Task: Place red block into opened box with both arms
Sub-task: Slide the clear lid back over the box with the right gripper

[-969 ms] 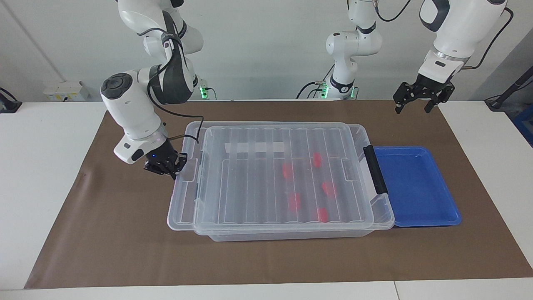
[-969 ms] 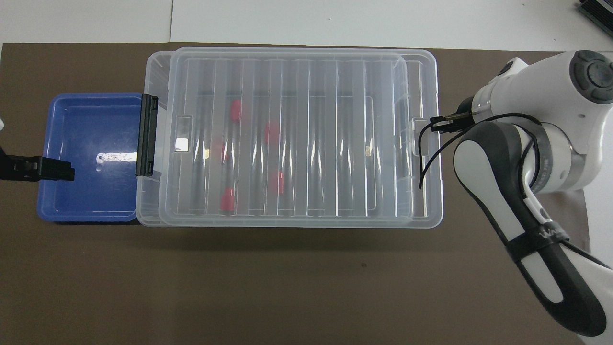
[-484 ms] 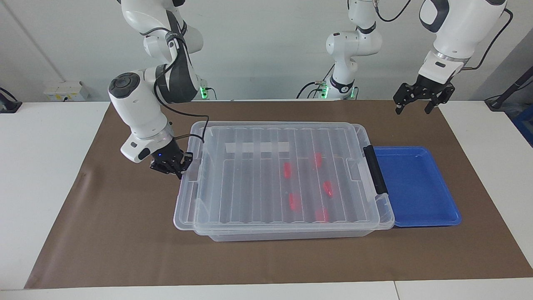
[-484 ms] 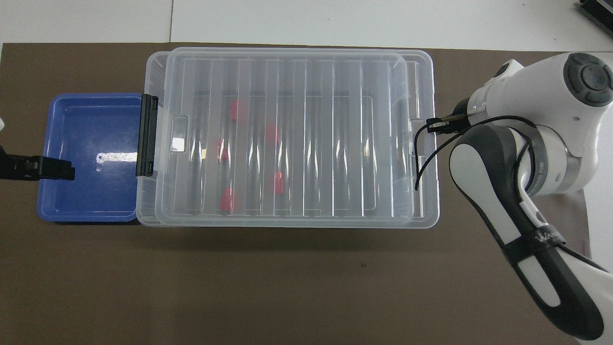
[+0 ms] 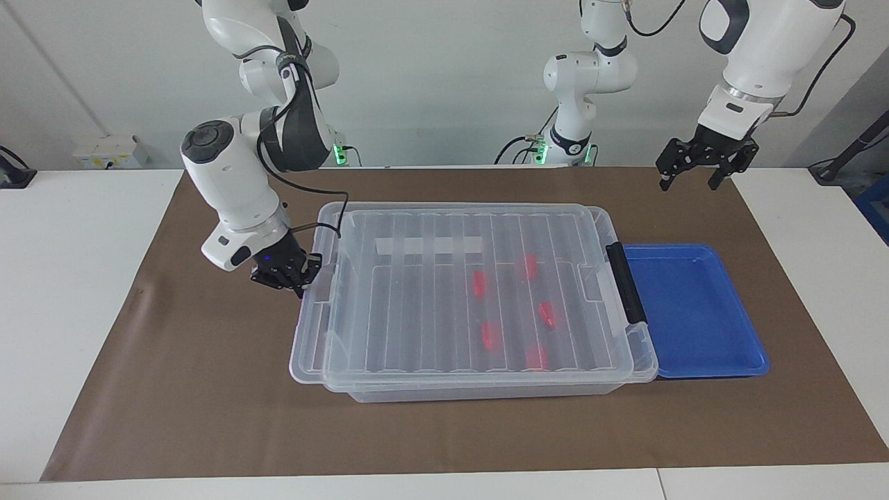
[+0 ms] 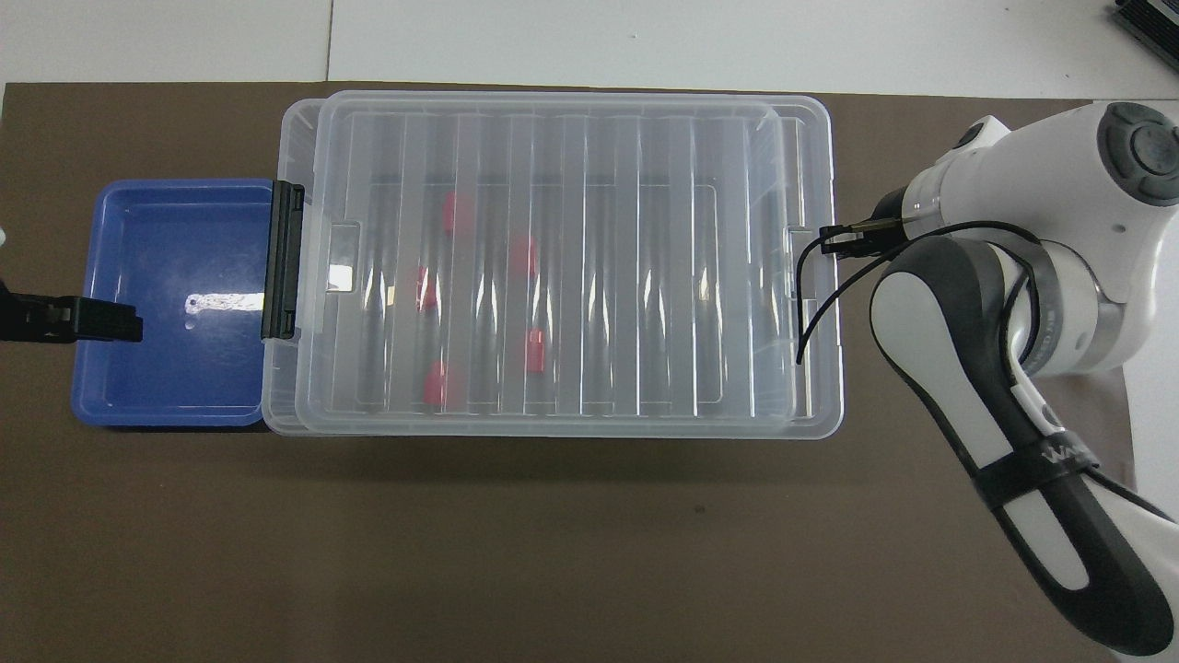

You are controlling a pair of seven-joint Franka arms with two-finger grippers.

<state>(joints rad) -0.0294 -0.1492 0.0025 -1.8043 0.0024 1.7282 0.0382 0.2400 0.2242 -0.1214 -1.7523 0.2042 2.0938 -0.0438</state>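
Right claw (image 5: 300, 283) pressed together at the clear box's (image 5: 305, 361) end rim — five red blocks (image 5: 478, 282) under the ribbed lid (image 5: 417, 305). Left claw (image 5: 696, 173) spread, raised over the brown mat (image 5: 173, 389) near the blue tray (image 5: 750, 361) — waiting.

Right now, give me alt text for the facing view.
Five small red blocks lie under the ribbed lid of the large clear plastic box. The shut right gripper meets its end; the open left gripper waits above the brown mat.
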